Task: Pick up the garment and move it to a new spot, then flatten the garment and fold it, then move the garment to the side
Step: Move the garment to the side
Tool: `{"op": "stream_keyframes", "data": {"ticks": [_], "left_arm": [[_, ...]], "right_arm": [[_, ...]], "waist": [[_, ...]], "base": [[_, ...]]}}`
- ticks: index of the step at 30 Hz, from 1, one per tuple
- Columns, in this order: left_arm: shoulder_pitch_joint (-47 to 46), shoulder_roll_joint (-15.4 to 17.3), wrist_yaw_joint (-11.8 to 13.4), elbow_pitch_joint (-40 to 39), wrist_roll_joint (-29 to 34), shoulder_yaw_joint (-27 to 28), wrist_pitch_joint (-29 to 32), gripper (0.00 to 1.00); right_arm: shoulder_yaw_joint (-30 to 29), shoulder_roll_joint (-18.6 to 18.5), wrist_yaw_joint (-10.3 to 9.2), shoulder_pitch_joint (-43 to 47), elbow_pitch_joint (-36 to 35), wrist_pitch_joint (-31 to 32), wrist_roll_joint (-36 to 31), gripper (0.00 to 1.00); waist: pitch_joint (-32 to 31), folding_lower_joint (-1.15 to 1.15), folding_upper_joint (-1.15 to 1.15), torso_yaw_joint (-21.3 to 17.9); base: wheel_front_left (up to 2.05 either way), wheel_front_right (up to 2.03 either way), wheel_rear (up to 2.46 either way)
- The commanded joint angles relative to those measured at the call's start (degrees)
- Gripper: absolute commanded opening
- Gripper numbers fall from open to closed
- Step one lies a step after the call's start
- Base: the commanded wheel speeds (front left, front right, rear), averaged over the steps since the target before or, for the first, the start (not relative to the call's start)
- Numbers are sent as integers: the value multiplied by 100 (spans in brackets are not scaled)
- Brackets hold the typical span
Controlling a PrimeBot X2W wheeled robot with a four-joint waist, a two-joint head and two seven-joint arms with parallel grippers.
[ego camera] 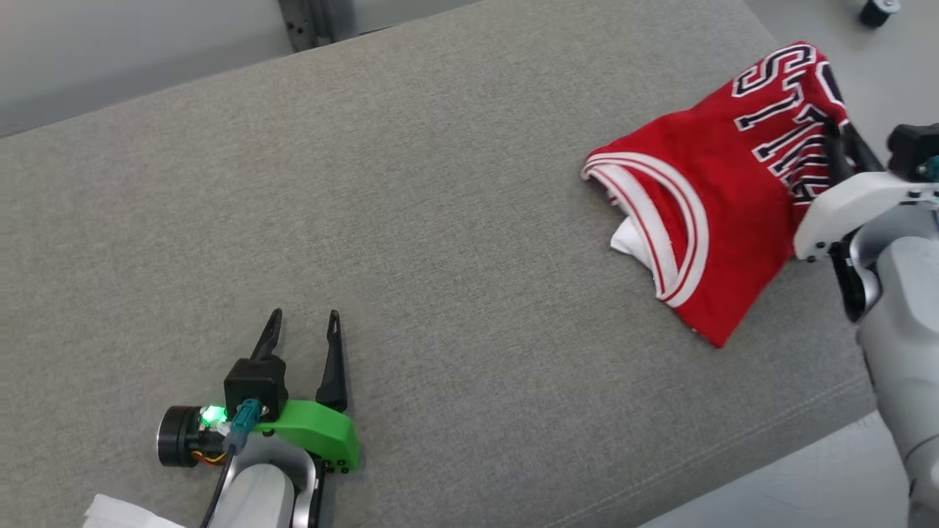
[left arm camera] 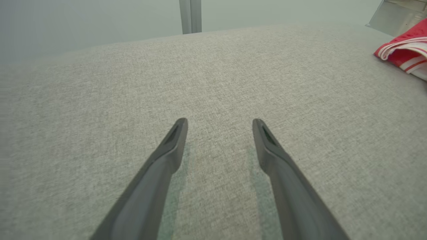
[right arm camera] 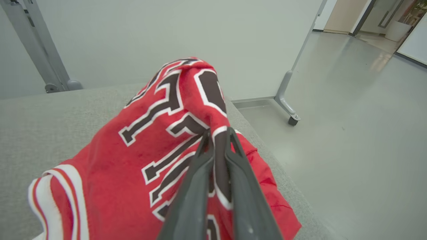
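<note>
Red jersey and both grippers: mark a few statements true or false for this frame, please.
1. The right gripper is shut on the red jersey. True.
2. The left gripper grips the jersey too. False: it is open and empty, over bare grey cushion.
3. The jersey sits near the cushion's right edge. True.
4. The jersey's letters are plain yellow. False: they are dark with white outlines.

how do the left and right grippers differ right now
The left gripper is open and empty; the right gripper is shut on the red jersey. The left gripper sits over bare grey cushion; the right gripper holds its fold raised by the cushion's edge. Both have long dark fingers.
</note>
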Motion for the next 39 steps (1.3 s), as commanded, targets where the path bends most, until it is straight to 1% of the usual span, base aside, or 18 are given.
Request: {"op": "stream_keyframes", "data": {"ticks": [1, 8, 10, 11, 12, 13, 17, 19, 22, 23, 29, 35, 39], "left_arm": [[-103, 35, -29, -26, 63, -17, 1, 100], [-110, 34, -12, -81, 87, 1, 1, 100], [-84, 34, -6, -85, 103, 39, 1, 100], [-57, 34, 1, -87, 116, 60, 1, 100], [-37, 34, 7, -87, 117, 78, 1, 100], [-14, 34, 12, -86, 116, 99, 1, 100], [60, 33, 23, -94, 97, 199, 1, 100], [78, 33, 32, -108, 96, 253, 1, 100], [131, 32, 69, -156, 57, 346, 1, 100], [153, 32, 72, -169, 45, 386, 2, 100], [173, 33, 129, -256, -9, 496, 1, 100], [262, 32, 181, -337, -104, 572, 1, 100], [343, 32, 218, -398, -151, 620, 1, 100]], "right_arm": [[-177, -142, -9, -93, 129, -12, -161, 0], [-1378, -801, -9, -107, 654, -12, -1051, 0], [-1649, -847, -9, -36, 683, -12, -1381, 0], [-1840, -864, -9, -8, 623, -12, -1526, 8], [-2000, -862, -9, 1, 554, -12, -1657, 71], [-2182, -811, -10, 27, 487, -12, -1777, 100], [-2705, -457, -9, 144, 67, -12, -2198, 100], [-2781, -255, -9, 161, -163, -12, -2343, 100], [-2730, 127, -9, 235, -524, -12, -2336, 100], [-2626, 273, -9, 287, -661, -12, -2311, 100], [-1874, 766, -9, 618, -1227, -12, -1818, 100], [-1077, 986, -9, 1161, -1705, -12, -1162, 100], [-685, 1059, -9, 1553, -1903, -12, -842, 100]], "waist": [[150, 0, 0, 325], [165, 0, 0, 643], [156, 0, 0, 697], [150, 0, 0, 718], [148, 0, 0, 731], [140, 0, 0, 746], [99, 0, 0, 779], [82, 0, 0, 791], [51, 0, 0, 785], [41, 0, 0, 786], [-24, 0, 0, 882], [-134, 0, 0, 1098], [-233, 0, 0, 1253]], "base": [[0, 0, 0], [0, 0, 0], [0, 0, 0], [0, 0, 0], [0, 0, 0], [0, 0, 0], [0, 0, 0], [0, 0, 0], [0, 0, 0], [0, 0, 0], [0, 0, 0], [0, 0, 0], [0, 0, 0]]}}
